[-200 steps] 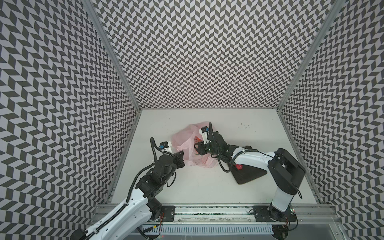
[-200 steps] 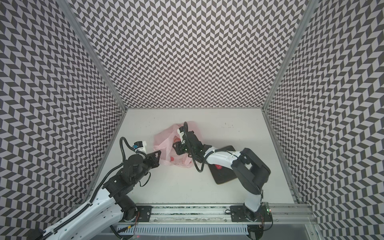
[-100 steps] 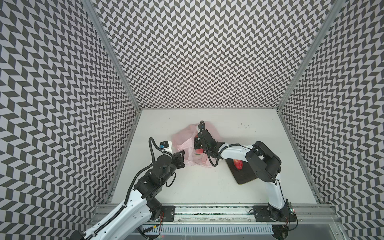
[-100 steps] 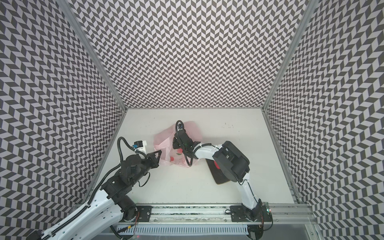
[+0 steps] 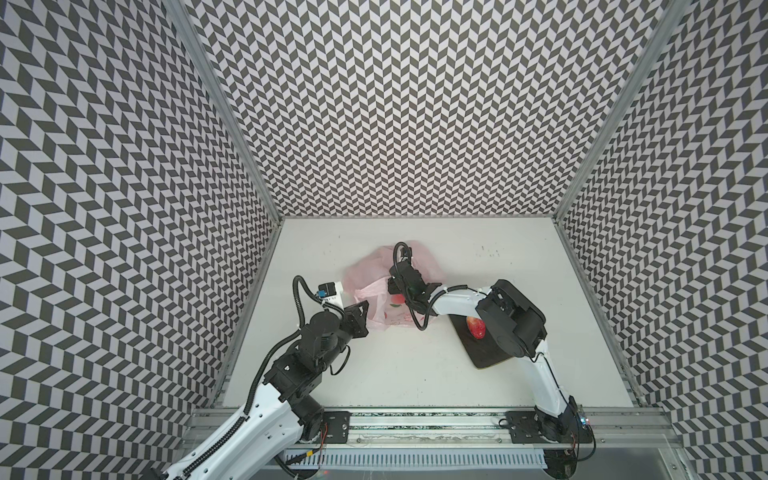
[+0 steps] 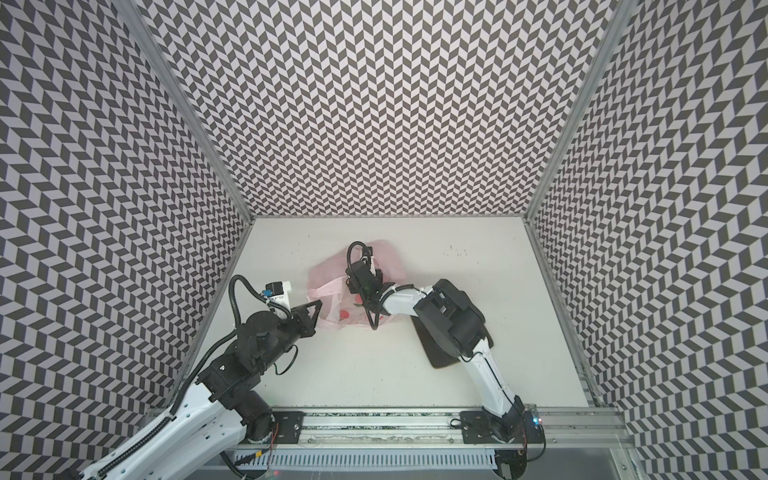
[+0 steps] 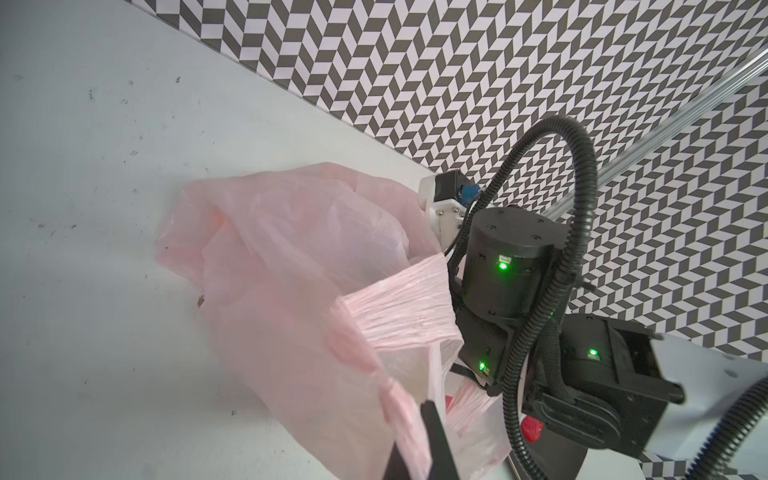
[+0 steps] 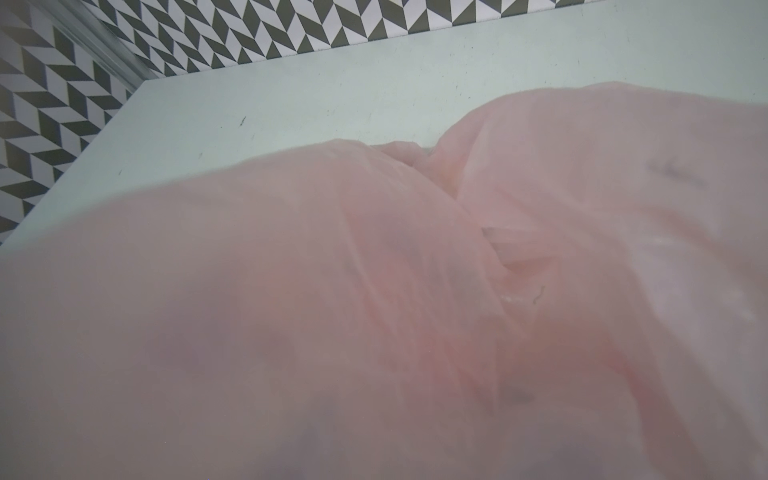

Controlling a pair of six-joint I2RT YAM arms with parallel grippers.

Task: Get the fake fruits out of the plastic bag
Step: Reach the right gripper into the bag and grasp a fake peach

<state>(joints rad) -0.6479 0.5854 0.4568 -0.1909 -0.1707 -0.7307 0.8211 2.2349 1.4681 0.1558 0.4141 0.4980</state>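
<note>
One red-and-yellow fruit [image 5: 476,327] lies on the dark board [image 5: 486,357], outside the bag and close against the right arm [image 5: 511,320]. The pink plastic bag [image 5: 372,272] sits crumpled near the middle of the worktop [image 5: 415,382], near the board. Something red shows through its film, but I cannot tell whether it is fruit or print. The left hand [image 7: 417,432] is pinched tight on the bag's edge, with the film stretched toward it. The right hand [image 5: 394,286] reaches into the bag's mouth. Its fingers are hidden behind the film, so I cannot tell whether it is wide or narrow.
</note>
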